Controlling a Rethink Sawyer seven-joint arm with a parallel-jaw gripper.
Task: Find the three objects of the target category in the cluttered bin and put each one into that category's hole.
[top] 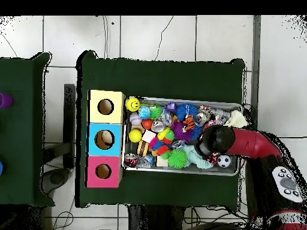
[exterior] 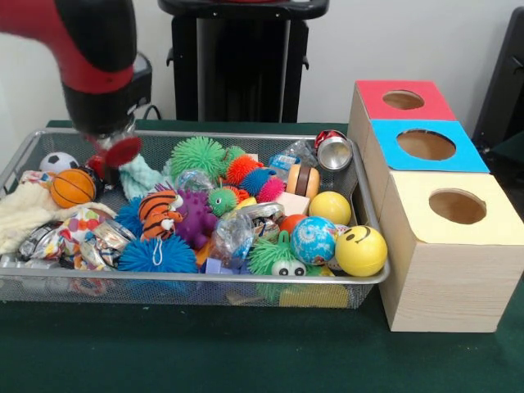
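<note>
Bin (exterior: 33, 282), a silver wire-mesh basket heaped with toys, fills the left and centre of the front view, with the gripper (exterior: 110, 146) over its upper-left corner; whether the gripper is open cannot be told. At upper right, the hole (exterior: 403, 100) pierces the red-topped box (exterior: 434, 109).

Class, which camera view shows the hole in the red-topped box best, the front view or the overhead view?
The overhead view. There the hole in the red-topped box shows as a full round circle, seen straight down. In the front view the same hole sits on the farthest box and appears as a flattened oval.
</note>
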